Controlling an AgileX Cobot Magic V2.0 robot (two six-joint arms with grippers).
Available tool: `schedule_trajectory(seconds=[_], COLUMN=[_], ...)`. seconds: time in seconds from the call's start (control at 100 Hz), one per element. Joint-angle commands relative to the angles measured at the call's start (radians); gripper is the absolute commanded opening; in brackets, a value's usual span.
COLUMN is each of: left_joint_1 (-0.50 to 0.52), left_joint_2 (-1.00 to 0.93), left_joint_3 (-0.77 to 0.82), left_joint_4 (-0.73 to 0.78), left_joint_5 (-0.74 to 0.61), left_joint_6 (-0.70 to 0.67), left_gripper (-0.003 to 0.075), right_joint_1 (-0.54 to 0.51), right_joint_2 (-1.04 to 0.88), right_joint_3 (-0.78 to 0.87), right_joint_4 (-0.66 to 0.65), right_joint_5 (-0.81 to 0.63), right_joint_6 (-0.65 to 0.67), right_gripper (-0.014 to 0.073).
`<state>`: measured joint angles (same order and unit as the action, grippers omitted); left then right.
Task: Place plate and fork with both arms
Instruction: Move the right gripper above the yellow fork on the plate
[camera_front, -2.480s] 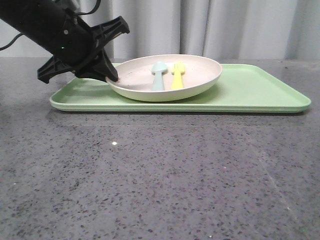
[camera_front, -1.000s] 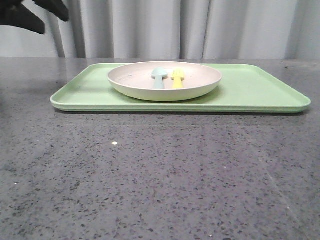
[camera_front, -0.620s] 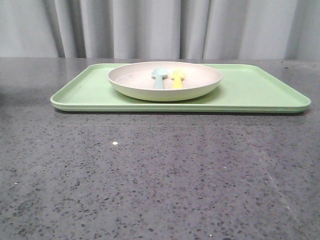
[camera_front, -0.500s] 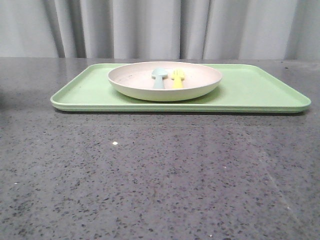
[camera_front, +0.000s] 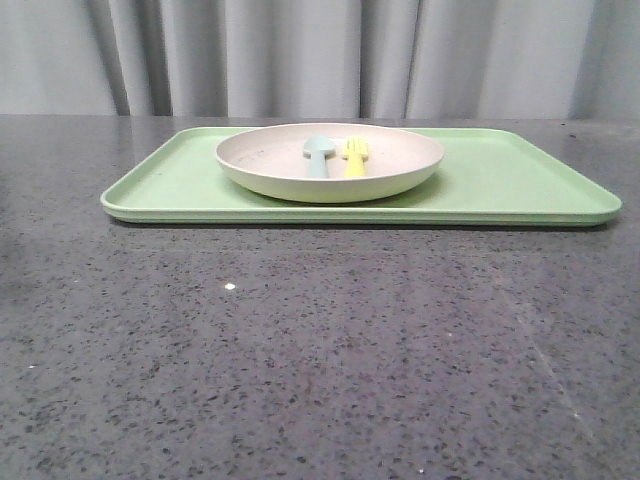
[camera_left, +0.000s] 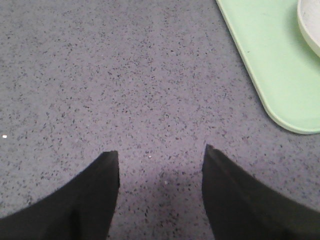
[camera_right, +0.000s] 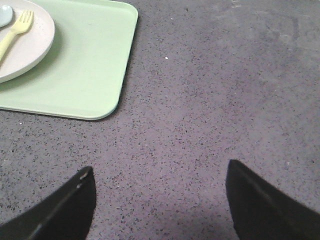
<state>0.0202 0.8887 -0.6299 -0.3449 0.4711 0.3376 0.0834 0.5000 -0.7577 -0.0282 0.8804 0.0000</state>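
- The left gripper (camera_left: 159, 172) hangs over bare counter (camera_left: 125, 75) with its two black fingers (camera_left: 95, 200) spread apart and nothing between them.
- Just off to its side, a rounded corner of the tray (camera_left: 272, 65) pokes into the wrist view, and a sliver of the plate (camera_left: 310, 25) shows on the tray at the very edge of that view.
- The right gripper (camera_right: 160, 192) is likewise spread wide and holding nothing, above speckled grey counter, apart from the tray's other end.
- From that wrist the tray corner sits near, with the plate on it and the fork (camera_right: 15, 32) lying inside the plate, tines clear to see; a bit of the spoon (camera_right: 4, 15) peeks in beside it.
- Neither arm shows in the front view.
- In that view the green tray lies across the far half of the counter, long side toward the near edge.
- The plate stands flat on the tray, left of the tray's middle.
- In the plate, the fork lies just right of the pale blue spoon, side by side, both toward the far rim.
- A grey curtain (camera_front: 320, 55) hangs behind the counter's far edge.
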Motion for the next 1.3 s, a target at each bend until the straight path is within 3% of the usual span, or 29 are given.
schedule_trajectory(seconds=[0.0, 0.48, 0.71, 1.03, 1.29], left_joint_1=[0.003, 0.003, 0.003, 0.003, 0.003], left_joint_2=[-0.055, -0.155, -0.155, -0.155, -0.155], left_joint_3=[-0.005, 0.006, 0.006, 0.006, 0.006], left_joint_4=[-0.011, -0.009, -0.009, -0.009, -0.009], left_joint_5=[-0.039, 0.018, 0.018, 0.018, 0.018], left_joint_6=[-0.004, -0.004, -0.004, -0.004, -0.004], left_gripper=[0.0375, 0.0375, 0.0375, 0.0375, 0.0375], right_joint_1=[-0.006, -0.006, -0.006, 0.001, 0.144], right_joint_2=[0.014, 0.014, 0.04, 0.288, 0.54], right_joint_3=[-0.029, -0.029, -0.05, -0.234, -0.424], right_joint_4=[-0.006, -0.004, 0.139, 0.3, 0.3], right_joint_5=[-0.074, -0.091, -0.149, -0.124, -0.126], right_joint_6=[0.0, 0.0, 0.0, -0.105, -0.104], right_gripper=[0.0543, 0.0543, 0.0543, 0.0543, 0.0541])
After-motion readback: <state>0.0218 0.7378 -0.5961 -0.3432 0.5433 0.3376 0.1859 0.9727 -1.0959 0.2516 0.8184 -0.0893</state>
